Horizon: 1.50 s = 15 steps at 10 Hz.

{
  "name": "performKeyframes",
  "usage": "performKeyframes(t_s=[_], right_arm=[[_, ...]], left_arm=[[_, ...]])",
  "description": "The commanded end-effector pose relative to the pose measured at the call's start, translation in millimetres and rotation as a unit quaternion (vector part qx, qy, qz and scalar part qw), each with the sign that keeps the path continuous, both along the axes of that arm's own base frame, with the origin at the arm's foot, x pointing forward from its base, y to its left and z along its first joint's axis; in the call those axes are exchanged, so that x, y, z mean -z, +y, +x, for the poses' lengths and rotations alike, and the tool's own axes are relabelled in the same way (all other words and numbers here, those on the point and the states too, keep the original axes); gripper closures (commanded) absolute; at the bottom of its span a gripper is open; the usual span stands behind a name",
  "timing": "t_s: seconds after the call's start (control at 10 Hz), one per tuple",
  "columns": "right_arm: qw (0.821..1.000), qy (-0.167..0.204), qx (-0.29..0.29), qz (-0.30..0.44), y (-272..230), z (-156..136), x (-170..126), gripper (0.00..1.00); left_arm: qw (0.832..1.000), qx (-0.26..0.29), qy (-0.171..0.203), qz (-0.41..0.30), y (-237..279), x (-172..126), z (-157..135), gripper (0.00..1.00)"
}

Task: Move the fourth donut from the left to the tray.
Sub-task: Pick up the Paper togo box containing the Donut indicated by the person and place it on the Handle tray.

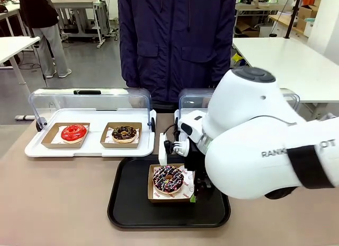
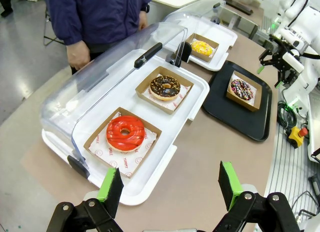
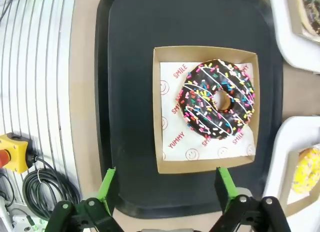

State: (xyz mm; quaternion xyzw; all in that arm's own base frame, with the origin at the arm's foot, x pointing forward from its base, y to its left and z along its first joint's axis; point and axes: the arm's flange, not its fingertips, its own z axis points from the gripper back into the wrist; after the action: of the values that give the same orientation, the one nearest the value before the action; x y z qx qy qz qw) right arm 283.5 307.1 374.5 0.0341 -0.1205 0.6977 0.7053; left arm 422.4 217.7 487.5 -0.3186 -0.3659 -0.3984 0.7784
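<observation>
The fourth donut [image 1: 168, 178], dark chocolate with white stripes and coloured sprinkles, sits in its brown cardboard holder [image 3: 157, 112] on the black tray [image 1: 132, 203]. My right gripper [image 3: 166, 189] hangs open just above the holder's edge, its green pads holding nothing. From the front, the right gripper [image 1: 197, 194] is at the holder's right side, partly hidden behind the white arm. The left wrist view shows the donut [image 2: 241, 89] on the tray [image 2: 225, 110]. My left gripper [image 2: 169, 184] is open and empty over the table.
A white display tray [image 1: 32, 149] with its clear lid raised holds a red donut [image 1: 73, 133] and a crumb-topped chocolate donut [image 1: 124, 133]. A second display tray holds a yellow donut [image 2: 202, 47]. A person [image 1: 177, 39] stands at the far side. A yellow stop button [image 3: 12, 152] and cables lie beside the table.
</observation>
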Motion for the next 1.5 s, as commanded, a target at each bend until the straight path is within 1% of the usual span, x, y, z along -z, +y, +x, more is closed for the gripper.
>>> performKeyframes(t_s=[0.0,0.2,0.3,1.4], right_arm=[[1.0,-0.011,0.004,-0.007,-45,-43,-1,0.0],[1.0,-0.004,-0.001,0.006,-51,-38,-5,0.0],[1.0,-0.008,-0.002,-0.001,-7,-5,-22,0.0],[1.0,-0.008,-0.002,-0.001,-7,-5,-22,0.0]], left_arm=[[1.0,0.003,-0.003,-0.003,-1,-2,-1,0.0],[1.0,0.003,-0.003,-0.003,-1,-2,-1,0.0],[1.0,0.003,-0.003,-0.003,-1,-2,-1,0.0],[1.0,0.003,-0.003,-0.003,-1,-2,-1,0.0]])
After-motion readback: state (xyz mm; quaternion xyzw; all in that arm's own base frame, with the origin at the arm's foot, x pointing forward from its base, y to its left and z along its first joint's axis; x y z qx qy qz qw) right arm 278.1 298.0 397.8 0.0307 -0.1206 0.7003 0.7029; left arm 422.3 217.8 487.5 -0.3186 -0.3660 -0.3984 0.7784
